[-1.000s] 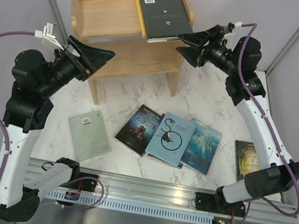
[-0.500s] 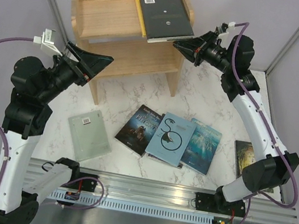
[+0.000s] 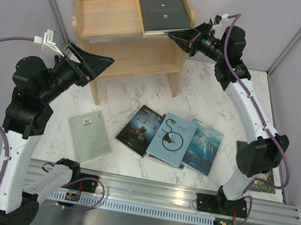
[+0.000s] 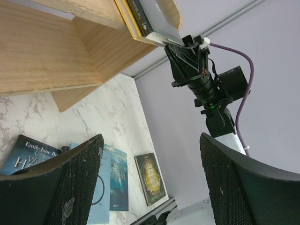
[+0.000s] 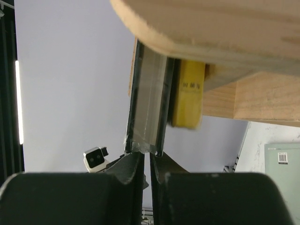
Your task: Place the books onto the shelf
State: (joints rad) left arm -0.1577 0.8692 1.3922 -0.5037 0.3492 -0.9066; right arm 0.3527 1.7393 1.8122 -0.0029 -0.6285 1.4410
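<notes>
Black book point(image 3: 162, 12) deeper on shelf point(image 3: 100, 14) — yellow book point(image 5: 187, 91) beneath.

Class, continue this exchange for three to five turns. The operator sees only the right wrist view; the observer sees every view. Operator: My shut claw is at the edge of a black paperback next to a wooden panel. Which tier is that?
Observer: The black paperback lies on the top tier of the light wooden two-tier shelf, at its right end.
Operator: How many books lie on the table?
Observer: Six show on the white marble table: pale grey-green book, dark purple book, light blue book, dark book mostly hidden under it, teal book, dark green-gold book.
Operator: And the left claw?
Observer: The left claw is open and empty, in the air near the shelf's left end.
</notes>
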